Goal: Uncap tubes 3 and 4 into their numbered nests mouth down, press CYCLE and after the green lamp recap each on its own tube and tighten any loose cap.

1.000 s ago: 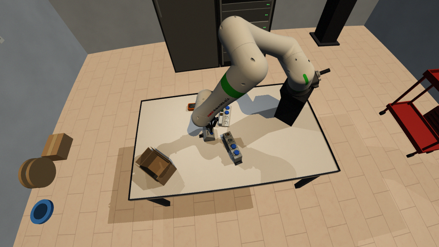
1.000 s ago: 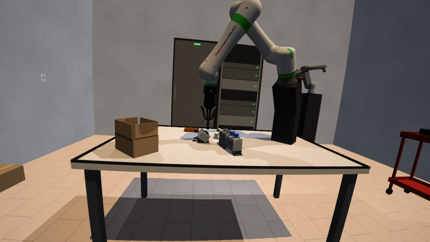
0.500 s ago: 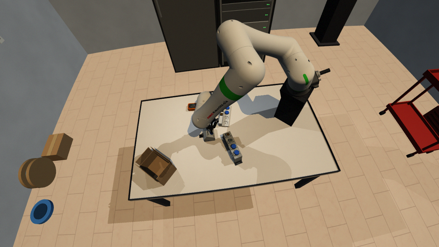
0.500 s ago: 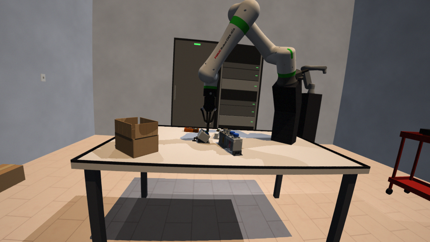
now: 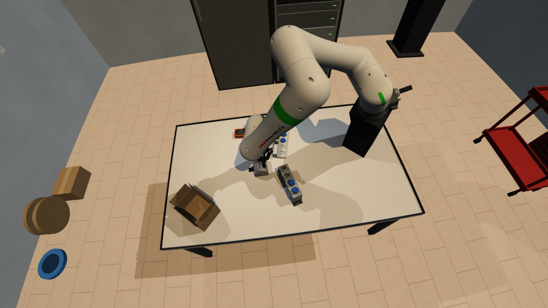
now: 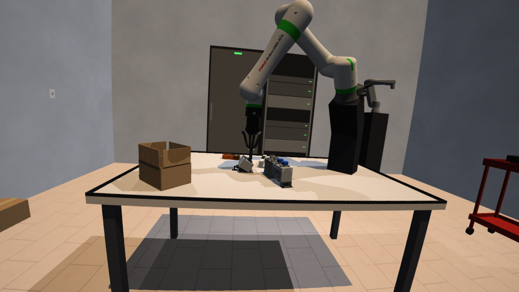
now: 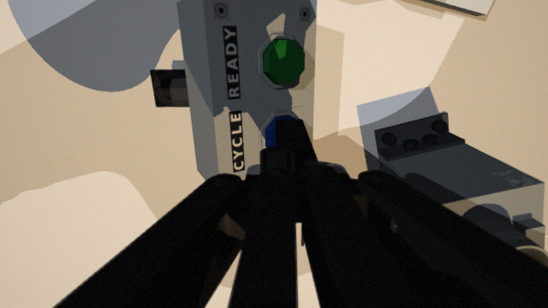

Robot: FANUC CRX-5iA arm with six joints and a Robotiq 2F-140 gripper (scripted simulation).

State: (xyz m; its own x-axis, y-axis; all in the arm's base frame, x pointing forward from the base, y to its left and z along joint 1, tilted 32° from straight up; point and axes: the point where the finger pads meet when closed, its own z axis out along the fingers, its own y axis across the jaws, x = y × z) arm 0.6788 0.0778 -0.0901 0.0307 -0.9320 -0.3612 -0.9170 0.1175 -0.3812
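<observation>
Two blue caps (image 5: 282, 140) sit in the cap tray (image 5: 285, 152), two more (image 5: 292, 182) on the decapping station (image 5: 296, 199); one housing (image 7: 205, 85) carries two keys (image 7: 282, 62).
</observation>
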